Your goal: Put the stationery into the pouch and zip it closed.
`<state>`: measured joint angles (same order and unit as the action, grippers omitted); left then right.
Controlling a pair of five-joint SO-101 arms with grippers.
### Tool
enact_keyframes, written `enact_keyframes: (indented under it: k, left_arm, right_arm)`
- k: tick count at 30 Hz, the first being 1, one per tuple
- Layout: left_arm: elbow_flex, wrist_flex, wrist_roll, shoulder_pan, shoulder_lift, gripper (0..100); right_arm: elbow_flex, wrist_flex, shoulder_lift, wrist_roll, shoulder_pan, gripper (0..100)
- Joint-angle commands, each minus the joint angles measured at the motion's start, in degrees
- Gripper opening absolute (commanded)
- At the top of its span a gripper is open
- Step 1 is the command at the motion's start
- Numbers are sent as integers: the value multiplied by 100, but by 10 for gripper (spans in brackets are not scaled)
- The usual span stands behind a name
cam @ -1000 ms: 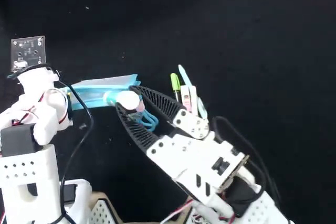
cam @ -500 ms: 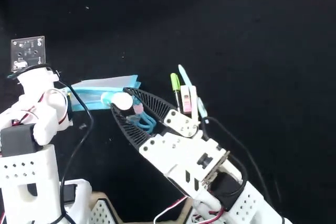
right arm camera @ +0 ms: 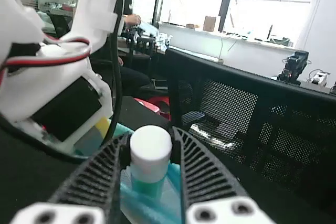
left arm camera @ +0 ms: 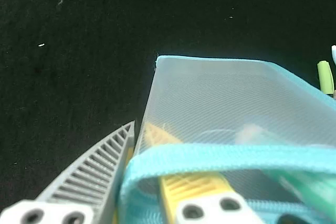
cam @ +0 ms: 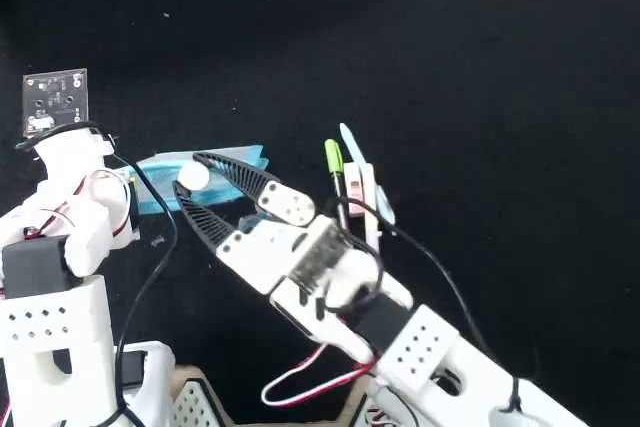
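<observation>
Right gripper (cam: 188, 177): narrow; its two black ribbed fingers (right arm camera: 100, 174) press on opposite sides of a white-capped teal stick (cam: 192, 175); in the right wrist view the white cap stands up between the fingers and the teal body (right arm camera: 147, 184) runs down below it.

White-capped teal stick: held clear of the desk (cam: 480, 77); in the high view it sits over the near part of the pouch (cam: 225, 159), close to the left arm.

Pouch: pale blue mesh with a teal band along its mouth; it lies on the desk between the two arms; in the left wrist view its mesh wall (left arm camera: 220, 98) is slanted and pale blurred shapes show through it; what they are cannot be told.

Left gripper (left arm camera: 140, 127): closed down on the pouch at its mouth; the grey ribbed finger (left arm camera: 100, 177) lies outside the mesh and the yellow finger (left arm camera: 189, 187) is seen through it, the tips nearly meeting with the wall between them.

Loose stationery: a green marker (cam: 334, 162), a pale blue pen (cam: 352, 143) and pink-and-white pieces (cam: 360, 187) lie side by side on the desk just beyond the pouch, on the right arm's side; their near ends pass under the right arm and its black cable; the green marker's tip (left arm camera: 325, 74) also shows past the pouch's far edge in the left wrist view.

Desk: covered in black cloth; a small circuit board (cam: 53, 102) stands above the left arm.
</observation>
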<state>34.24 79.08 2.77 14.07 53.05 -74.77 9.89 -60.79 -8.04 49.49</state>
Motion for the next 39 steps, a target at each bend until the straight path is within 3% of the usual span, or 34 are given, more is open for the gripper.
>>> enact_keyframes:
  k: [1, 7, 14, 22, 31, 39]
  left_arm:
    - [154, -26, 44, 22, -18, 30]
    - [154, -26, 44, 22, -18, 30]
    - [154, -26, 44, 22, -18, 30]
    - [163, -26, 44, 22, -18, 30]
    - [163, -26, 44, 22, -18, 30]
    - [163, -26, 44, 22, -18, 30]
  right_arm:
    - [497, -448, 84, 53, 70, 42]
    - [1833, -2963, 75, 97, 70, 246]
    - [3354, -4774, -497, 97, -70, 247]
    - [3916, -6259, -1086, 97, -2321, 89]
    - [2738, -6514, 620, 105, -3921, 149]
    - [3459, -6321, 3257, 747, -4158, 152]
